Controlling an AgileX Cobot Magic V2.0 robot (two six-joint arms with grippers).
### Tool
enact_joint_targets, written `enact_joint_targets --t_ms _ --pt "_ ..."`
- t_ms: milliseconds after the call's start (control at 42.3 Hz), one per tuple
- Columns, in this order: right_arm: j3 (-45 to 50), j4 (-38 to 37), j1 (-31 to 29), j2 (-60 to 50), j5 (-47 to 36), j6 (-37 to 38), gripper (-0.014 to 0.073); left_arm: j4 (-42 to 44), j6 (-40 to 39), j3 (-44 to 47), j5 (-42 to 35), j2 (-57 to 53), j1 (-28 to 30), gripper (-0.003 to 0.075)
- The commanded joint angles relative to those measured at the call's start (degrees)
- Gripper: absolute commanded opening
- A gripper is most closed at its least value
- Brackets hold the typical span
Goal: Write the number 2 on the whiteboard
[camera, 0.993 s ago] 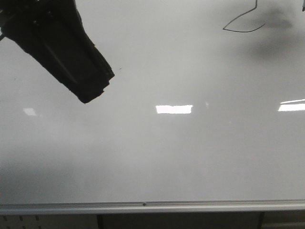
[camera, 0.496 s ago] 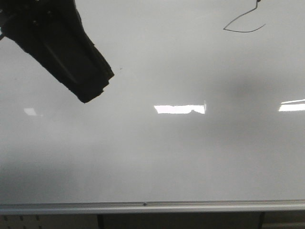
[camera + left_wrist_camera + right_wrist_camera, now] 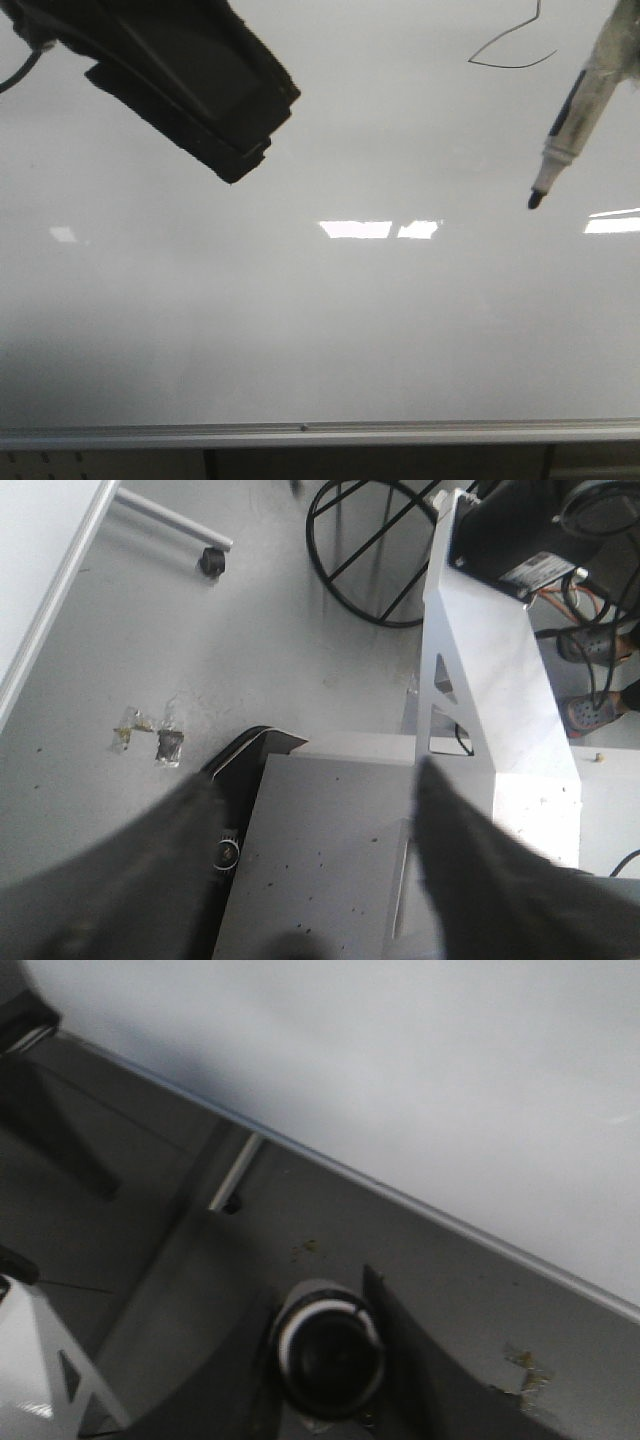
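The whiteboard (image 3: pixel 320 330) fills the front view. Thin dark strokes of the number 2 (image 3: pixel 512 52) sit near its top right: a diagonal line meeting a curved base. A white marker (image 3: pixel 570 120) slants in from the upper right. Its dark tip (image 3: pixel 535 201) hangs below and right of the strokes. In the right wrist view my right gripper (image 3: pixel 325 1360) is shut on the marker (image 3: pixel 328 1352), seen end-on, with the whiteboard (image 3: pixel 400 1060) beyond it. My left gripper (image 3: pixel 235 150) hovers at the upper left. It is open (image 3: pixel 315 775) with nothing between its fingers.
A silver rail (image 3: pixel 300 432) runs along the board's lower edge. Bright light reflections (image 3: pixel 356 229) lie across the middle of the board. The left wrist view looks down on the robot's white frame (image 3: pixel 480 670), grey floor and a black cable loop (image 3: pixel 370 550).
The marker has come into the front view from the upper right, away from the strokes. My left gripper has shifted to the right and a little upward.
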Motion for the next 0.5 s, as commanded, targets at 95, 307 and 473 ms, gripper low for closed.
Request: enact_joint_targets --t_ms 95,307,473 --pt "0.25 10.24 -0.12 -1.19 -0.07 -4.82 -0.011 -5.94 0.65 -1.65 2.57 -1.89 -1.08 0.0609" --pt "0.25 11.78 -0.12 -1.19 1.07 -5.53 -0.011 -12.26 5.22 -1.65 2.57 -1.89 -3.82 0.0609" --pt "0.25 15.96 -0.12 -1.19 4.39 -8.06 -0.011 -15.26 7.39 -1.65 2.57 -1.89 -5.49 0.0609"
